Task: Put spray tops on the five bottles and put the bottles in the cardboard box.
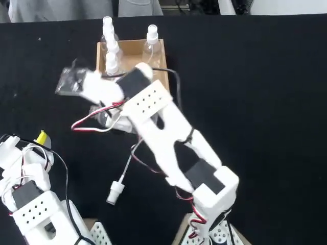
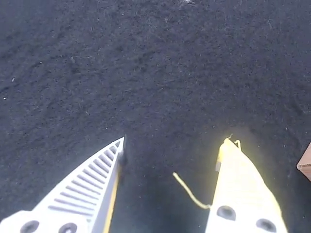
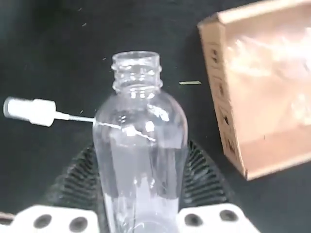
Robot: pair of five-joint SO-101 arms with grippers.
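Right wrist view: the right gripper [image 3: 141, 162] pinches a capless clear bottle [image 3: 138, 121] by its body, near the cardboard box [image 3: 262, 155]; likely light, slick, thin plastic, so hold mid-body gently; left gripper [image 2: 174, 141] spread.

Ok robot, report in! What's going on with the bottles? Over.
Right gripper shut on uncapped bottle. Left gripper open, empty. Spray top loose on table nearby.

**High view:** fixed camera above the black table [image 1: 265, 76], facing down; arm bases at the near edge, cardboard box [image 1: 134, 51] at the far side. **Left wrist view:** close over bare table, sighting between the parted fingers of the left gripper [image 2: 173, 141]. **Right wrist view:** close on a capless bottle [image 3: 140, 121] clasped by the right gripper [image 3: 141, 145]; shares the cardboard box with the high view
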